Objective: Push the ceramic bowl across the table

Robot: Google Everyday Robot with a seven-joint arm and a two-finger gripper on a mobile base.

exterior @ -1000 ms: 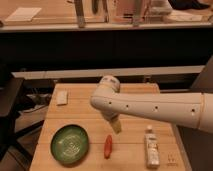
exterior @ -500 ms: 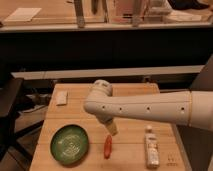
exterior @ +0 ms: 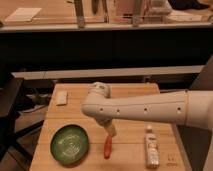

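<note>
The green ceramic bowl [exterior: 70, 144] sits on the light wooden table [exterior: 135, 95] near its front left corner. It is round, shallow and glossy with pale markings inside. My white arm reaches in from the right across the table's middle. My gripper [exterior: 109, 130] hangs down from the arm's elbow end, to the right of the bowl and apart from it, just above a red object.
A red carrot-like object [exterior: 107, 147] lies right of the bowl. A pale bottle [exterior: 151, 146] lies at the front right. A small pale block [exterior: 61, 97] rests at the back left. A dark counter stands behind the table.
My arm and gripper have moved left across the table, closer to the bowl. The bowl and other items have not moved.
</note>
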